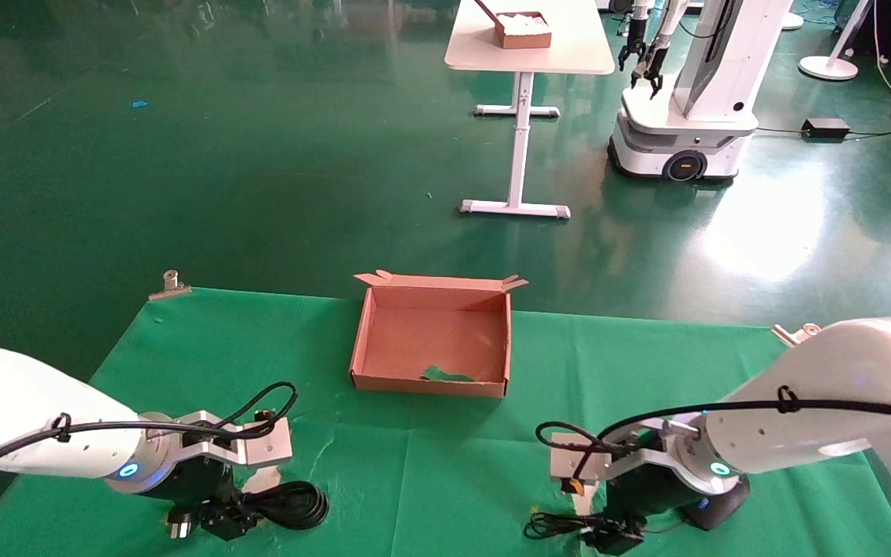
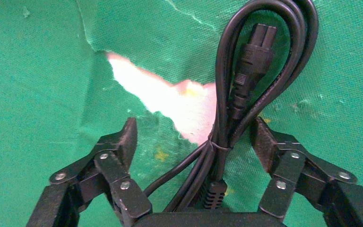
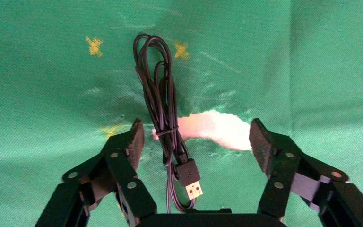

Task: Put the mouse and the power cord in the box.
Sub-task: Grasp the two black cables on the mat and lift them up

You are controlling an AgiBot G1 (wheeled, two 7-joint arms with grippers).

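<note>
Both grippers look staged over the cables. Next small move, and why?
Probably close the left gripper on the power cord: its open fingers already straddle the tied bundle on the green cloth. The right gripper is likewise open around the mouse cable. The box holds neither item.

Open brown box (image 1: 431,340) mid-cloth, power cord (image 1: 291,504) (coiled) near-left, mouse (image 1: 712,507) near-right
</note>
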